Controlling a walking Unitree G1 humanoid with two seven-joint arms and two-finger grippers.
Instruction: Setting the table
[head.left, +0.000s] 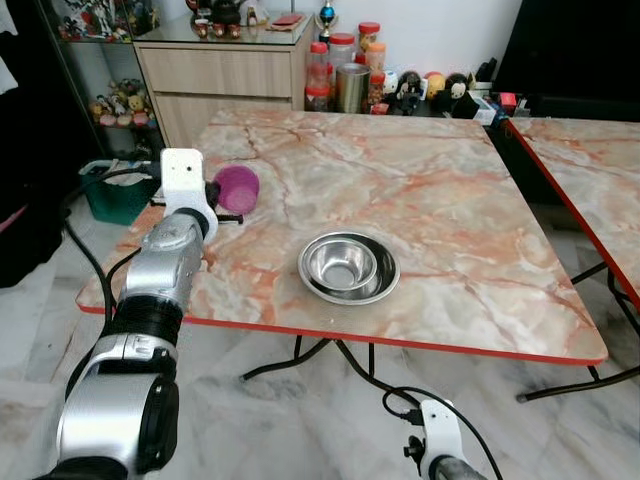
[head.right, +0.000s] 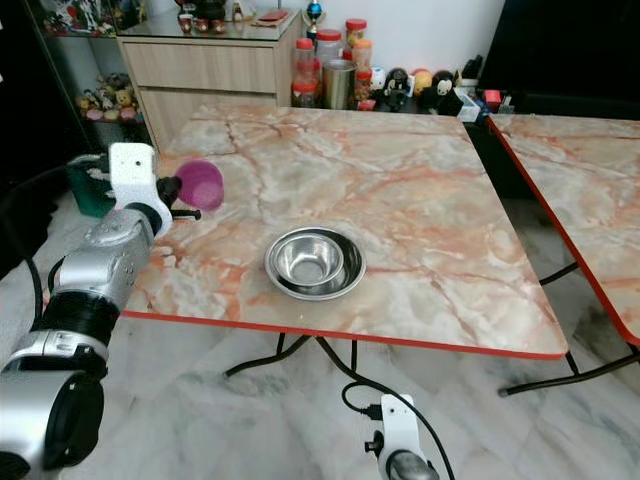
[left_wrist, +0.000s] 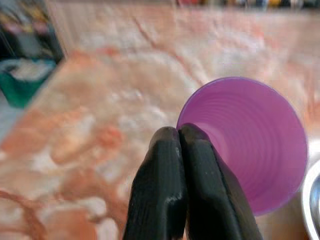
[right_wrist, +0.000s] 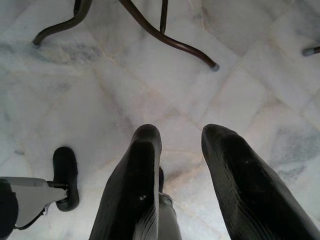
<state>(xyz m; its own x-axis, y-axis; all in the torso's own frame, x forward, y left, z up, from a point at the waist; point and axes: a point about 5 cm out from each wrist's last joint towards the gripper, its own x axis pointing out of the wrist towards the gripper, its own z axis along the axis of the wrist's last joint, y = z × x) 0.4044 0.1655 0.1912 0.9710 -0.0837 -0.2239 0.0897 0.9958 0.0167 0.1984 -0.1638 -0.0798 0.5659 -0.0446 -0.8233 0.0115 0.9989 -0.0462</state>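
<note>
A marble-patterned table (head.left: 430, 190) with a red edge is seen ahead, a second like table (head.left: 590, 170) just beside it on the right. A wooden cabinet (head.left: 220, 70) stands behind, with jars (head.left: 340, 65) and small figurines on a ledge beside it. A green basket (head.left: 115, 190) sits by the table's left side. A steel bowl (head.left: 348, 266) rests on the table near its front edge. A purple cup (left_wrist: 250, 140) is held above the table's left part, left of the bowl, its rim pinched by the left gripper (left_wrist: 179, 135), fingers clenched on it. The right gripper (right_wrist: 182, 137) hangs low over the tiled floor (right_wrist: 240, 75), fingers parted, nothing held.
</note>
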